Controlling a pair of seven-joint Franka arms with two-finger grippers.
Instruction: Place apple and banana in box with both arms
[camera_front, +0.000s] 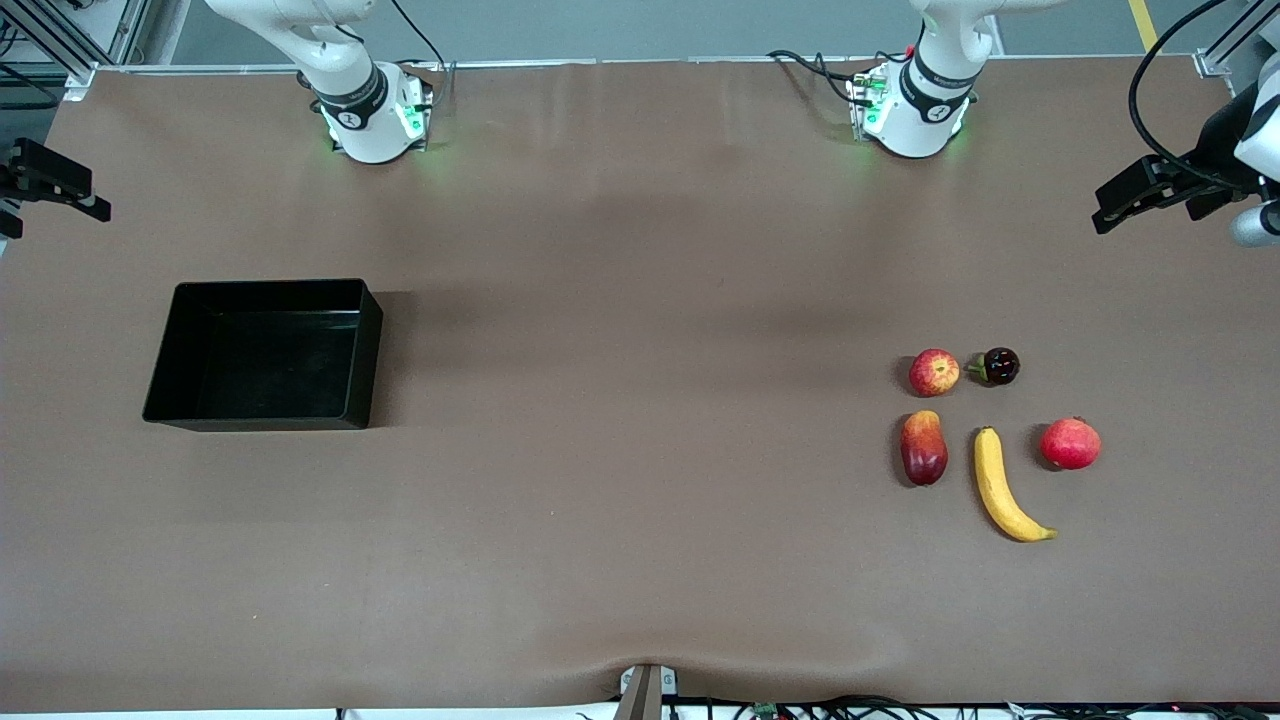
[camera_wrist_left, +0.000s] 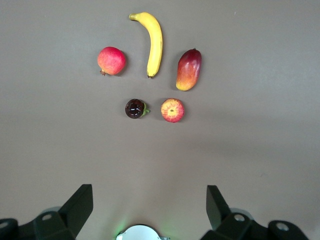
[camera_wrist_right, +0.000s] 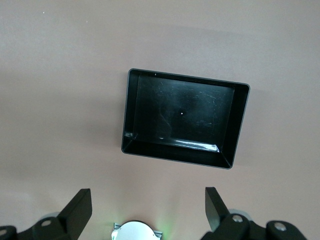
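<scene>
The apple (camera_front: 934, 372), small and red with yellow streaks, lies on the brown table toward the left arm's end; it also shows in the left wrist view as the apple (camera_wrist_left: 172, 110). The long yellow banana (camera_front: 1003, 486) lies nearer the front camera than the apple, and the left wrist view has this banana (camera_wrist_left: 155, 42) too. The black box (camera_front: 372, 350) stands empty toward the right arm's end, seen from above as the box (camera_wrist_right: 186, 77). My left gripper (camera_front: 1105, 210) (camera_wrist_left: 150, 192) hangs open over its end of the table. My right gripper (camera_front: 60, 200) (camera_wrist_right: 147, 195) hangs open over the other end, holding nothing.
A dark round fruit (camera_front: 999, 366) sits beside the apple. An elongated red-and-yellow fruit (camera_front: 923, 447) and a pinkish-red round fruit (camera_front: 1070, 443) flank the banana. The two arm bases (camera_front: 375, 115) (camera_front: 910, 110) stand along the table's back edge.
</scene>
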